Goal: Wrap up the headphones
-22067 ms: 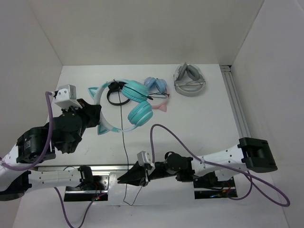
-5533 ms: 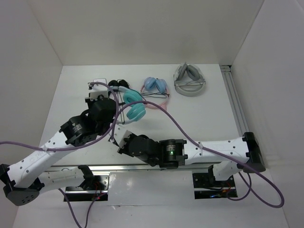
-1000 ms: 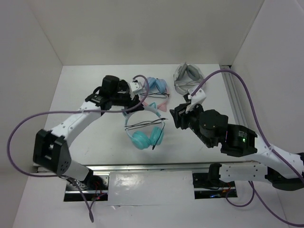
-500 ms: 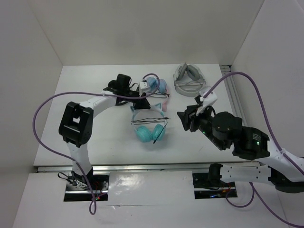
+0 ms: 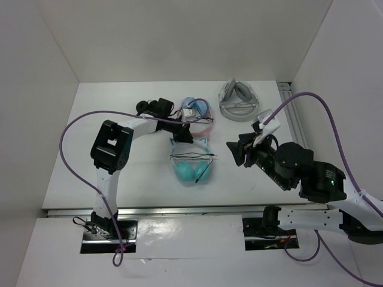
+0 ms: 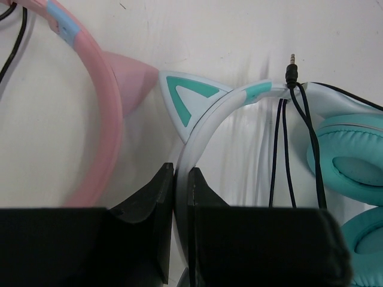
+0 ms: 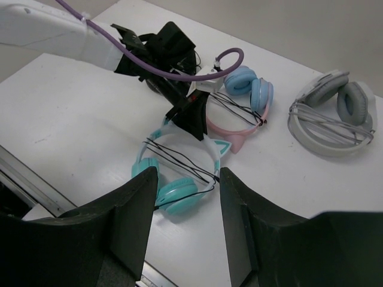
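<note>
The teal cat-ear headphones (image 5: 191, 170) lie on the white table, ear cups toward the near edge. Their thin black cable (image 5: 192, 156) crosses the headband in several strands, and its plug (image 6: 291, 62) rests at the band. My left gripper (image 5: 184, 133) is shut on the white headband (image 6: 206, 125), just beside a teal ear (image 6: 188, 98). My right gripper (image 5: 237, 150) hovers open to the right of the headphones with nothing between its fingers. From the right wrist view the headphones (image 7: 179, 191) lie below the right gripper (image 7: 188, 173).
A pink-banded cat-ear pair (image 5: 200, 113) with light-blue cups lies just behind the teal one, its band (image 6: 102, 107) next to my left fingers. A grey pair (image 5: 239, 101) sits at the back right. A small black pair (image 5: 142, 106) shows beside the left arm. A metal rail (image 5: 297, 128) runs along the right edge.
The left gripper has lowered the headphones onto the table, turning the ear cups toward the near edge. The right gripper moved well to the right and toward the back, and opened.
</note>
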Controlling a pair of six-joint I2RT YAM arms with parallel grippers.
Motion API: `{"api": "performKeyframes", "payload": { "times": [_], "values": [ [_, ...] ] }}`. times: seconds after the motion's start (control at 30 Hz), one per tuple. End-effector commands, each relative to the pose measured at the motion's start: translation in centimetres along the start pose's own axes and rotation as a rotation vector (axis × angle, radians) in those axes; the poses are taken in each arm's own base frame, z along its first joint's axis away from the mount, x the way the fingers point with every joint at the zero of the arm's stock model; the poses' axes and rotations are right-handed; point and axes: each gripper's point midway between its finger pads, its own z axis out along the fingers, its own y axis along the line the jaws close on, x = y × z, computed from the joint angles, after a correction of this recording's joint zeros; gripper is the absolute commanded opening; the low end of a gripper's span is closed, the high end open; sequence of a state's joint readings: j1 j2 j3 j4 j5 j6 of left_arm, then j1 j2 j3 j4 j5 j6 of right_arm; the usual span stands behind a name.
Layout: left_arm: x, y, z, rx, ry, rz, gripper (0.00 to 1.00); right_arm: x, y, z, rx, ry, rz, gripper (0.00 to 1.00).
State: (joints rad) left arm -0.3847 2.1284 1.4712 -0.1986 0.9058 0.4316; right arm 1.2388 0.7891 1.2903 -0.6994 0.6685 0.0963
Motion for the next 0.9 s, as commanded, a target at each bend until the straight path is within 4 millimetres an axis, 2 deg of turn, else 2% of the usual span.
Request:
{"api": "performKeyframes", "payload": {
  "times": [0.0,0.03,0.17,0.23,0.27,0.4,0.43,0.5,0.57,0.63,0.67,0.7,0.73,0.77,0.83,0.87],
  "values": [
    [-2.4,-1.1,-0.1,0.087,-0.060,0.019,0.12,-0.1,0.4,0.1,-0.015,0.004,-0.001,0.53],
    [-2.4,-1.1,-0.1,0.087,-0.060,0.019,0.16,-0.1,0.6,0.1,-0.027,0.006,-0.001,0.53],
    [-2.3,-0.3,-0.5,0.057,-0.058,0.011,0.19,0.1,1.0,0.3,-0.037,0.015,-0.007,0.53],
    [-2.9,-0.2,-0.6,0.053,-0.065,-0.003,0.25,-0.1,0.8,0.1,-0.038,0.008,-0.001,0.53],
    [-2.2,-0.3,-0.8,0.070,-0.052,-0.046,0.29,-0.3,1.0,0.1,-0.050,0.000,-0.004,0.53],
    [-2.3,-0.3,-0.8,0.076,-0.041,-0.064,0.39,-0.4,0.8,-0.1,-0.051,-0.007,0.002,0.53],
    [-2.9,-0.6,-1.1,0.082,-0.052,-0.054,0.48,-0.4,0.8,-0.1,-0.051,-0.007,0.002,0.53],
    [-3.3,-0.8,-1.3,0.080,-0.057,-0.056,0.53,-0.5,1.0,-0.3,-0.073,-0.012,-0.005,0.53],
    [-3.4,-0.9,-1.4,0.083,-0.051,-0.075,0.75,-0.5,1.2,-0.4,-0.084,-0.011,-0.005,0.53],
    [-4.7,-1.0,-2.5,0.066,-0.071,-0.050,1.00,-0.7,1.4,-0.4,-0.094,-0.017,0.000,0.53],
    [-5.1,-1.3,-2.7,0.064,-0.076,-0.064,1.00,-0.7,1.4,-0.4,-0.094,-0.017,0.000,0.53],
    [-6.9,-1.7,-3.6,0.053,-0.097,-0.036,1.00,-0.7,1.4,-0.4,-0.094,-0.017,0.000,0.53],
    [-7.7,-2.1,-4.2,0.047,-0.108,-0.026,1.00,-0.7,1.4,-0.4,-0.094,-0.017,0.000,0.55],
    [-8.8,-2.3,-4.8,0.026,-0.120,-0.028,1.00,-0.7,1.2,-0.3,-0.083,-0.019,0.000,0.59],
    [-11.3,-2.2,-6.7,-0.053,-0.156,0.001,1.00,-0.7,1.1,-0.3,-0.074,-0.020,0.000,0.85],
    [-14.1,-2.6,-8.9,-0.141,-0.189,0.016,1.00,-0.8,0.8,-0.3,-0.056,-0.021,0.013,1.00]
  ]
}}
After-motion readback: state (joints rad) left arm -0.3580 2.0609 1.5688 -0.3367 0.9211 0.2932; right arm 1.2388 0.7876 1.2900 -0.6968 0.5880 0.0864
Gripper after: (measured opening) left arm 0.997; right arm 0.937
